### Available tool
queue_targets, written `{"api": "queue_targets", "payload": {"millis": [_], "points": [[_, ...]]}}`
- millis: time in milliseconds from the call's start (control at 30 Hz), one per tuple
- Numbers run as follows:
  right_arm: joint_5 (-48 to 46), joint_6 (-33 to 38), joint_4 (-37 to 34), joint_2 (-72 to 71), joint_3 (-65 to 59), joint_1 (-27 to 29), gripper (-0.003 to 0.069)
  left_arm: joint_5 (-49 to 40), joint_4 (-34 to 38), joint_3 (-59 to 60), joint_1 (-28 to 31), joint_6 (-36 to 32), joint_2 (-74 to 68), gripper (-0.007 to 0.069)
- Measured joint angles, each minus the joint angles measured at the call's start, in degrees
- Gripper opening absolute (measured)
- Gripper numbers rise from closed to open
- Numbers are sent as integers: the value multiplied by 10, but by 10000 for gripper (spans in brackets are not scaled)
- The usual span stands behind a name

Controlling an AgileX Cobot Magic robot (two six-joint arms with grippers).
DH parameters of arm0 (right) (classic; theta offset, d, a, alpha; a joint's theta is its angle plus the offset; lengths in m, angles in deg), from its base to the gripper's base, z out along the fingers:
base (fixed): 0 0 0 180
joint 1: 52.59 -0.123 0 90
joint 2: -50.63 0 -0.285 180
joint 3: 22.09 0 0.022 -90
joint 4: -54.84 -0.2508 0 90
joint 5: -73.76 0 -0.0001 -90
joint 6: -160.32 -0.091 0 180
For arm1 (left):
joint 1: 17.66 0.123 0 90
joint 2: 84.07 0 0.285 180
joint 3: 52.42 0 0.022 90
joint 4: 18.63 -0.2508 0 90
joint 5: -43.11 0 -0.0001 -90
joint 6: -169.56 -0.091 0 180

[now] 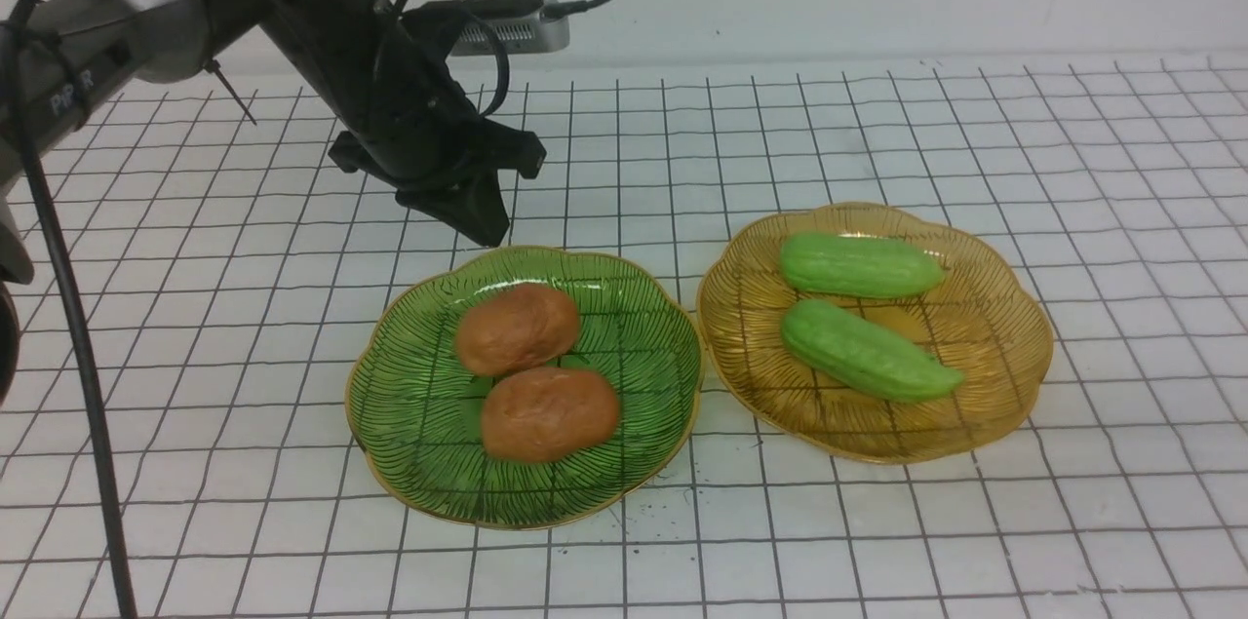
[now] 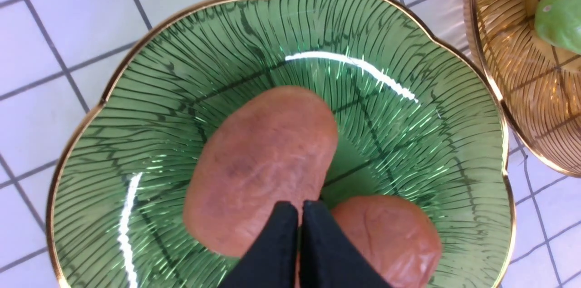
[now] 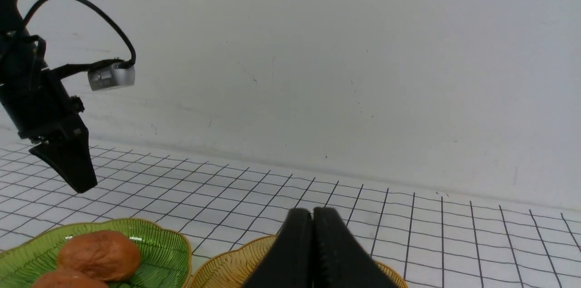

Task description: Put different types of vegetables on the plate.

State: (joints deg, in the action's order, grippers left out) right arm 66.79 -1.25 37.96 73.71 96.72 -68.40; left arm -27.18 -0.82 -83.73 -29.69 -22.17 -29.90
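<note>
Two orange-brown potato-like lumps [image 1: 518,328] [image 1: 549,413] lie side by side in a green glass plate [image 1: 409,405]. Two light-green bumpy gourds [image 1: 858,265] [image 1: 863,352] lie in an amber glass plate [image 1: 1004,346] to its right. My left gripper [image 1: 485,227] is shut and empty, hanging above the green plate's far rim. In the left wrist view its shut tips [image 2: 300,208] sit over the potatoes [image 2: 263,165] [image 2: 390,238]. My right gripper [image 3: 312,215] is shut and empty, raised on the near side of the amber plate [image 3: 218,270], and is out of the front view.
A white table cloth with a black grid [image 1: 975,141] covers the table, with a plain white wall behind. The left arm's cable [image 1: 68,307] hangs down at the left. The two plates almost touch at their rims.
</note>
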Motion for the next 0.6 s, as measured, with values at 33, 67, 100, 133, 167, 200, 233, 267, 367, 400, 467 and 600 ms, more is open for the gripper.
{"api": "queue_targets", "payload": {"millis": [33,67,100,133,167,200,233,267,367,400,467,600], "points": [[-5,0,0,0,0,0,-15,0,0,0,0,0,0,-8],[-12,0,0,0,0,0,-15,0,0,0,0,0,0,-8],[-14,0,0,0,0,0,-15,0,0,0,0,0,0,-8],[-17,0,0,0,0,0,-15,0,0,0,0,0,0,-8],[-21,0,0,0,0,0,-15,0,-1,0,0,0,0,-8],[-22,0,0,0,0,0,-15,0,-2,0,0,0,0,-8],[-23,0,0,0,0,0,-15,0,-2,0,0,0,0,-8],[-24,0,0,0,0,0,-15,0,-2,0,0,0,0,-8],[-25,0,0,0,0,0,-15,0,-2,0,0,0,0,-8],[-25,0,0,0,0,0,-15,0,-2,0,0,0,0,-8],[-26,0,0,0,0,0,-15,0,-5,0,0,-1,0,-8],[-38,0,0,-22,0,0,-15,0,-18,0,0,-1,0,-8]]}}
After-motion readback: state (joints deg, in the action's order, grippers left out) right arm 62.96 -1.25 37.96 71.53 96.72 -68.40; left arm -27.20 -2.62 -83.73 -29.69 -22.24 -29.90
